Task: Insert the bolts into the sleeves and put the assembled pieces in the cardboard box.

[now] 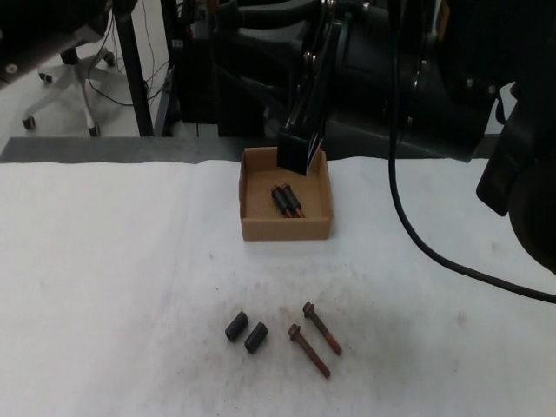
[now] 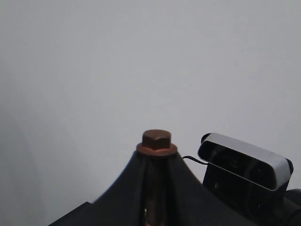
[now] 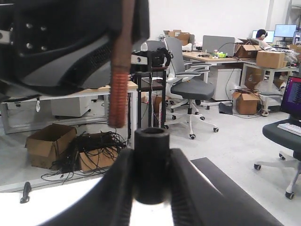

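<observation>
My left gripper (image 2: pixel 157 157) is shut on a rusty bolt (image 2: pixel 156 141), head outward, held up in the air. My right gripper (image 3: pixel 151 165) is shut on a black sleeve (image 3: pixel 151 141) with its bore facing up. The bolt's threaded end (image 3: pixel 118 94) hangs just above the sleeve's mouth and a little to one side, apart from it. On the bench lie two loose sleeves (image 1: pixel 236 325) (image 1: pixel 255 337) and two loose bolts (image 1: pixel 309 350) (image 1: pixel 321 327). The cardboard box (image 1: pixel 286 228) behind them holds assembled pieces (image 1: pixel 287 201).
A white cloth (image 1: pixel 104 278) covers the bench. A black cable (image 1: pixel 417 234) crosses its right side. An arm's dark part (image 1: pixel 300 148) hangs over the box's far edge, another (image 1: pixel 512 174) at the right. The right wrist's camera bar (image 2: pixel 244 165) sits close to the held bolt.
</observation>
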